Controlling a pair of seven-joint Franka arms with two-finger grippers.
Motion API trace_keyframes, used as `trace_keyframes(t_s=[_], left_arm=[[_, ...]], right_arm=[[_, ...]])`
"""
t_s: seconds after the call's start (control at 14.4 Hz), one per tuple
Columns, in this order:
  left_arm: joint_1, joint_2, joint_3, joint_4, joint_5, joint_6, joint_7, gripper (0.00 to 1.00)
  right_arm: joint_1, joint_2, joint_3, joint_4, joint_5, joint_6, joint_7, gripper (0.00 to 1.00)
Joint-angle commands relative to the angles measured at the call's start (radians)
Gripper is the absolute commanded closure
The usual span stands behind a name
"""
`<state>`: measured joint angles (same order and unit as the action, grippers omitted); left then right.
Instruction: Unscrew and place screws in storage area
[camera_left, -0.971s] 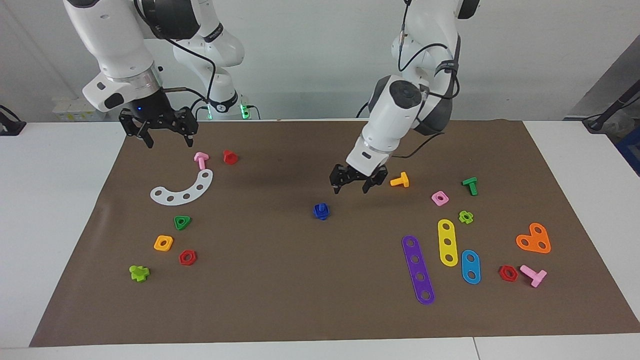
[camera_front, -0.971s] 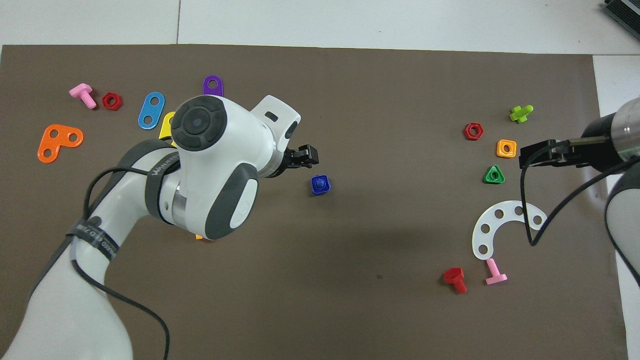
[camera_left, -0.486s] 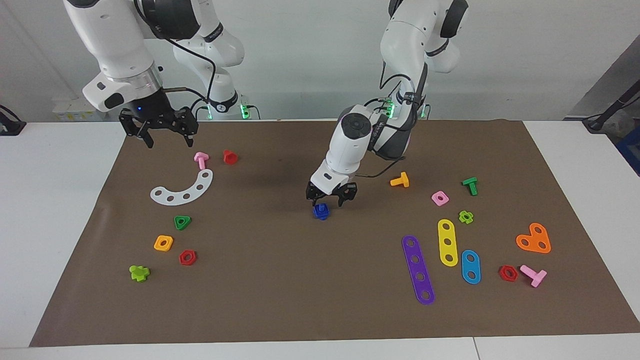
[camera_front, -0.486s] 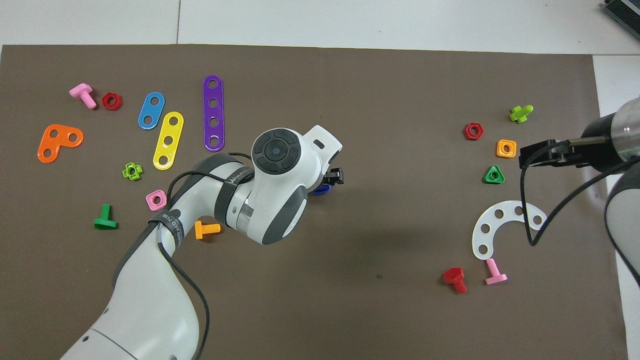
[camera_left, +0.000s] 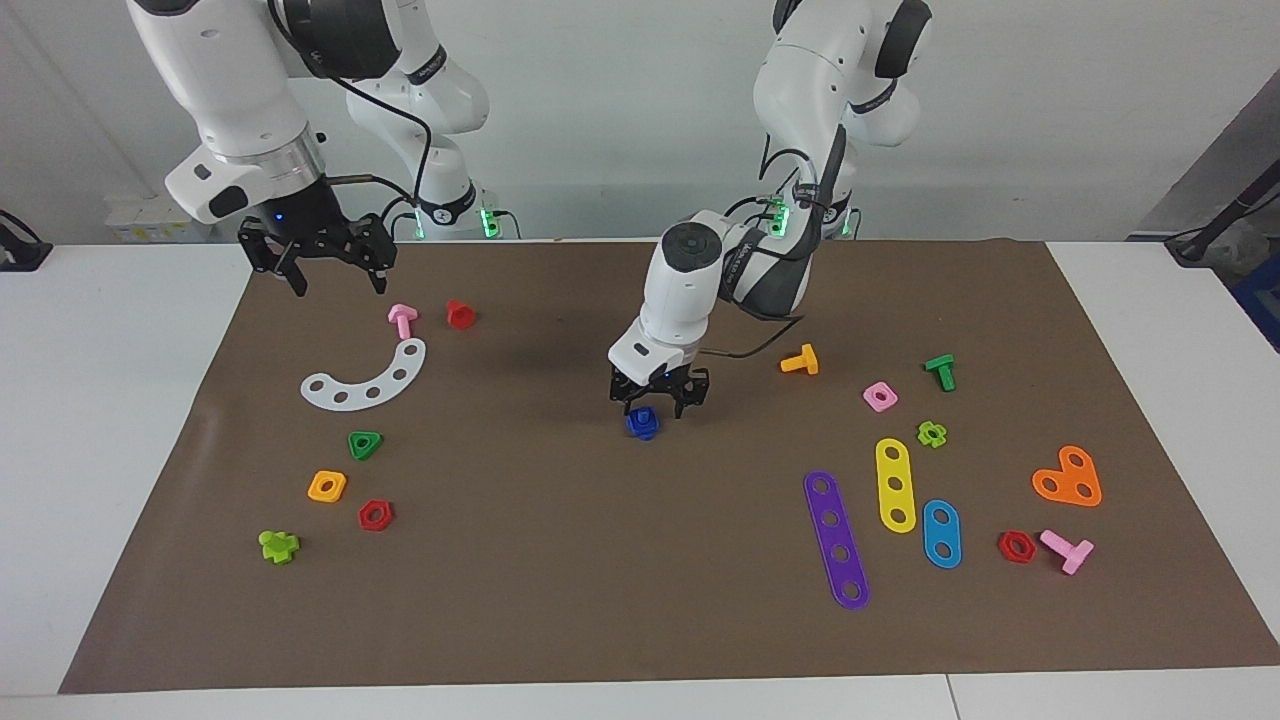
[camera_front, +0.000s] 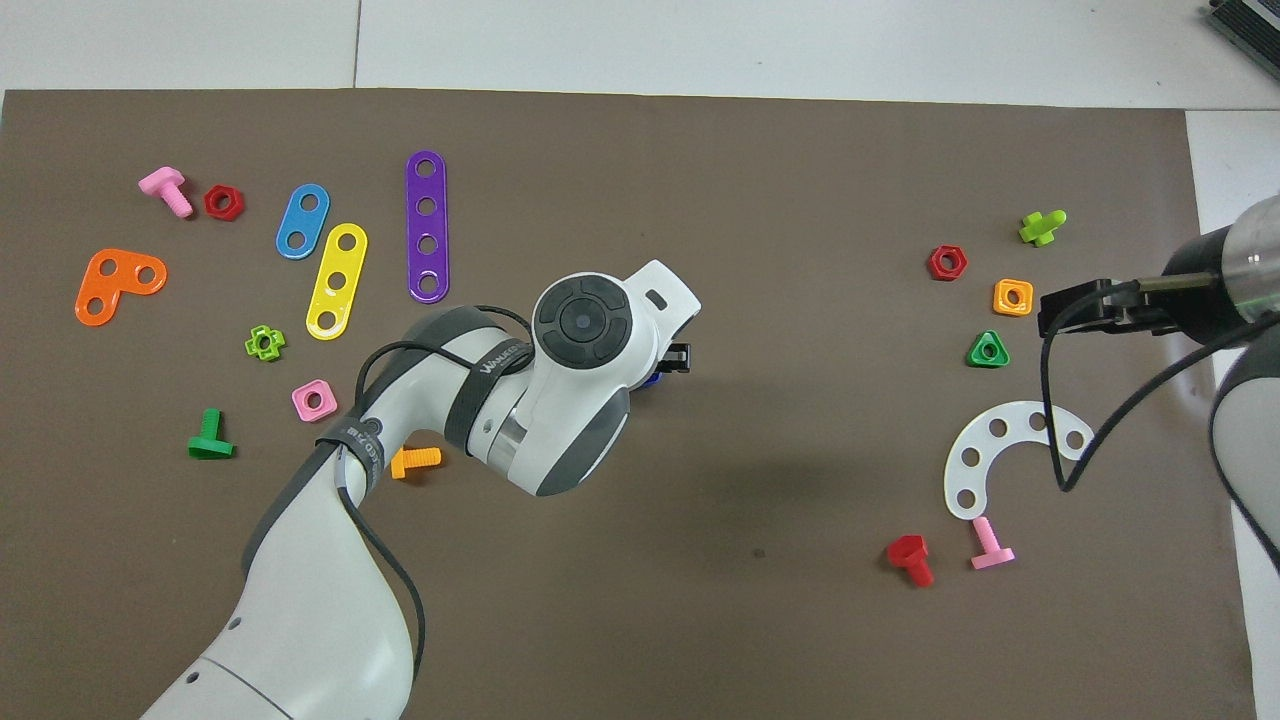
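The dark-blue screw (camera_left: 642, 424) stands on the brown mat (camera_left: 560, 560) at mid-table, its stub pointing up. My left gripper (camera_left: 650, 408) hangs low right over it, open, with one finger on each side of the stub. I cannot tell whether the fingers touch it. In the overhead view the left arm's wrist covers the screw (camera_front: 653, 378) except for a blue sliver. My right gripper (camera_left: 339, 288) waits open above the mat's corner at the right arm's end and holds nothing; it also shows as the right gripper (camera_front: 1048, 312) from overhead. No storage area stands out in either view.
An orange bolt (camera_left: 800, 360), a pink square nut (camera_left: 880, 396) and coloured strips (camera_left: 836, 540) lie toward the left arm's end. A white arc (camera_left: 368, 380), a pink bolt (camera_left: 402, 319), a red bolt (camera_left: 460, 314) and several nuts (camera_left: 365, 444) lie toward the right arm's end.
The left gripper has swung from beside the orange bolt toward the right arm's end and come down over the blue screw, its fingers narrowing a little. The right arm has not moved.
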<state>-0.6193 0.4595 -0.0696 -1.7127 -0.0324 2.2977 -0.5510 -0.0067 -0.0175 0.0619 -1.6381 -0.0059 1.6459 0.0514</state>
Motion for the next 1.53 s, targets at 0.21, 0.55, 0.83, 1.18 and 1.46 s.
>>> trace_keyframes(t_s=[0.21,0.55,0.83,1.18,1.46], left_arm=[[-0.027,0.047,0.019,0.021,0.061,0.028,-0.010,0.20],[-0.030,0.062,0.019,0.027,0.072,0.029,-0.010,0.25],[-0.043,0.065,0.019,0.035,0.071,0.026,-0.010,0.38],[-0.043,0.067,0.019,0.038,0.072,0.019,-0.010,0.67],[-0.040,0.082,0.019,0.100,0.068,-0.048,-0.009,0.89]], right_arm=[[-0.010,-0.022,0.007,-0.023,0.000,-0.004,0.011,0.00],[-0.010,-0.022,0.007,-0.023,0.000,-0.004,0.011,0.00],[-0.010,-0.022,0.007,-0.023,0.000,-0.004,0.011,0.00],[-0.010,-0.022,0.007,-0.023,0.000,-0.003,0.011,0.00],[-0.010,-0.024,0.007,-0.023,0.000,-0.003,0.011,0.00]])
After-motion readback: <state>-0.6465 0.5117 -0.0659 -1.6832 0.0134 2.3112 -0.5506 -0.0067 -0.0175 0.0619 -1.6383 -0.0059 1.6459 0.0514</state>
